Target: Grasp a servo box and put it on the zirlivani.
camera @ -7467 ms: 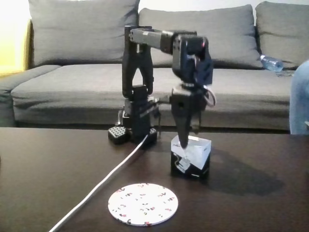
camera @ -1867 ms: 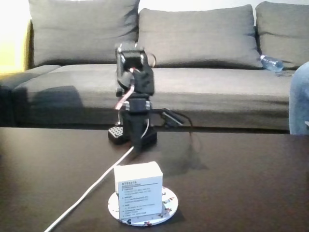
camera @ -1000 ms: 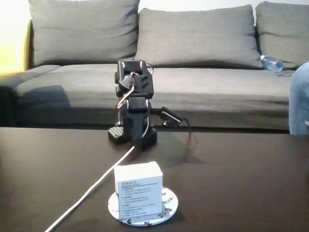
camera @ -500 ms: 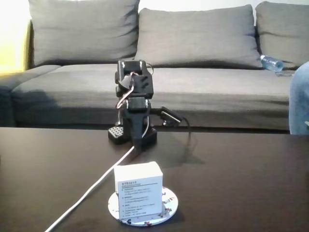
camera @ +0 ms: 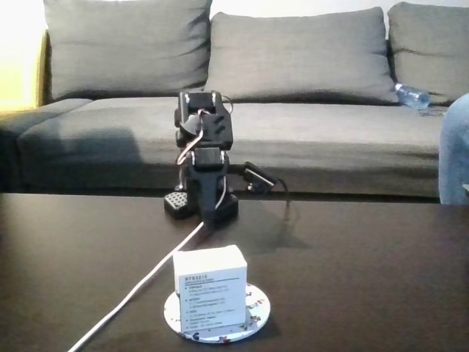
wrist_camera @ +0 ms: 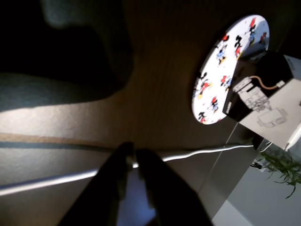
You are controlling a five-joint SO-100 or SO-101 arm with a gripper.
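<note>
Our jaws sit nearly shut on nothing; in the wrist view the gripper (wrist_camera: 131,157) shows two dark fingers almost touching above the white cable (wrist_camera: 70,176). Nearest in the fixed view, the servo box (camera: 209,287) stands upright on the zirlivani (camera: 253,304), text face toward us, disc rim peeking out around it. We judge the placing done. Behind, the arm (camera: 204,158) is folded at its base, well apart, before the sofa (camera: 308,66).
</note>
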